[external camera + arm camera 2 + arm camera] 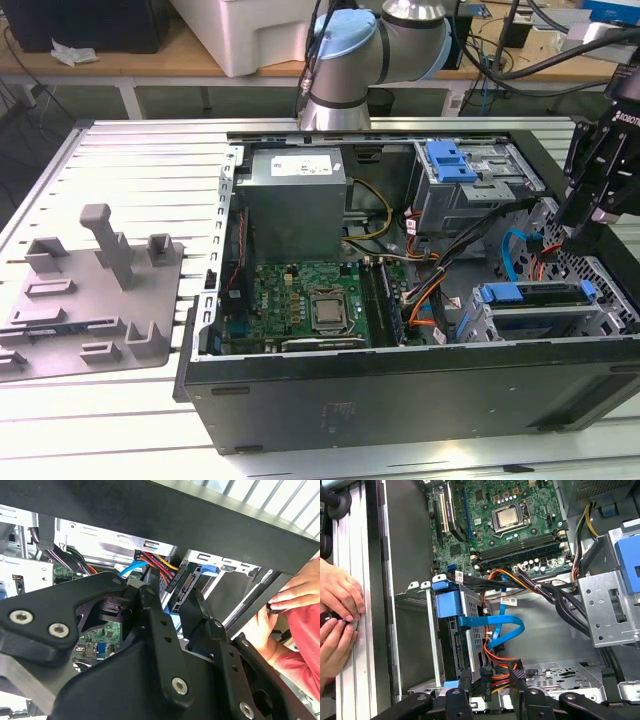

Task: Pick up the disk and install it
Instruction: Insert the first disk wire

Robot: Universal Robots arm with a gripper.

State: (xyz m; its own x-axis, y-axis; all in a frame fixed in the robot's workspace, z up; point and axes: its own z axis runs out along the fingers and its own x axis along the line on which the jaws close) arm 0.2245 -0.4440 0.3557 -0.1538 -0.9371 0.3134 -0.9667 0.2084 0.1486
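The disk (535,297), silver in a blue carrier, lies seated in the drive cage (478,322) at the exterior view's right end of the open computer case. In the first wrist view the disk (456,645) stands edge-on with its blue tab toward the motherboard. My gripper (562,222) hangs just above the cables by the disk's end. In both wrist views the gripper (488,676) (170,596) is open, and a black power plug (486,679) (181,584) with orange and red wires sits in the gap. I cannot tell whether the fingers (465,682) touch the plug.
A person's hands (337,600) (295,587) are at the table edge near the cage. A blue data cable (505,630) loops beside the disk. The grey power-supply box (295,195), motherboard (300,300), an upper bay with a blue latch (450,160) and a grey fixture tray (90,300) are nearby.
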